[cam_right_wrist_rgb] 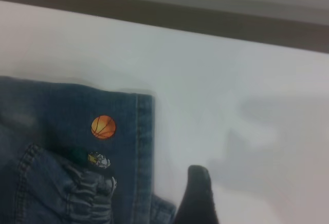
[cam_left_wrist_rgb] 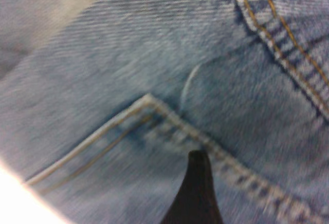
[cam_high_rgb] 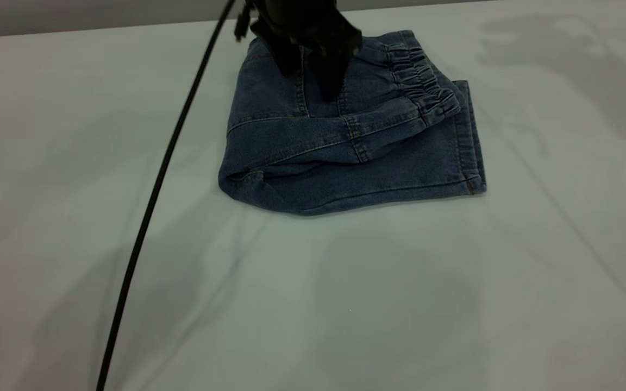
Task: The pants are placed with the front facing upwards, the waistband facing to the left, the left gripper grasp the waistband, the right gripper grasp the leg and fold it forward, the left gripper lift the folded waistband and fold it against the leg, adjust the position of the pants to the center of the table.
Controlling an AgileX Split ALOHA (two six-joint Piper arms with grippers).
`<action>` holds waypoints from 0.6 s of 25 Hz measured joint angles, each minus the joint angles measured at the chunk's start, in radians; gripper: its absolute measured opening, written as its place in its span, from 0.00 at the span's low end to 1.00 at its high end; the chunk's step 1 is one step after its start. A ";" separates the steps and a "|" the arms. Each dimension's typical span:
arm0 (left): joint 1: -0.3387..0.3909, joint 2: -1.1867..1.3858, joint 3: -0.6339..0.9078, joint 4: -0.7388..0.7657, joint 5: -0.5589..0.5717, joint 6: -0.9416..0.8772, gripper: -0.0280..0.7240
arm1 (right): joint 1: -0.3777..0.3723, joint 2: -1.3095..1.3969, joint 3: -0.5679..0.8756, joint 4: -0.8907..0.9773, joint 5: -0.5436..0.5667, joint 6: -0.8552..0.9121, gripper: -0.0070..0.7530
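The pants (cam_high_rgb: 345,136) lay folded toward the table's (cam_high_rgb: 345,304) far edge, long axis crosswise, waistband (cam_high_rgb: 424,81) doubled over the legs. The left gripper (cam_high_rgb: 313,70) stood fingers-down on the denim, slightly parted, gripping nothing I could see. Directly beneath it lay the bundle. The right gripper (cam_right_wrist_rgb: 198,193) hovered beside the hem; its fingers' state I couldn't tell.

Dim, even light, soft shadows on the table (cam_high_rgb: 454,304), left wrist view blurred, bright corner glare.

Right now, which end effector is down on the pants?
The left end effector, pressing the far side of the folded pants beside the waistband. The right one hangs over bare table.
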 joint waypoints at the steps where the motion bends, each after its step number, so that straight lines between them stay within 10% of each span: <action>1: 0.000 -0.001 -0.023 0.015 0.013 0.000 0.81 | 0.000 -0.005 0.000 -0.002 0.000 -0.004 0.68; 15: 0.002 -0.211 -0.279 0.254 0.014 -0.009 0.81 | -0.001 -0.212 -0.074 -0.075 0.069 0.008 0.68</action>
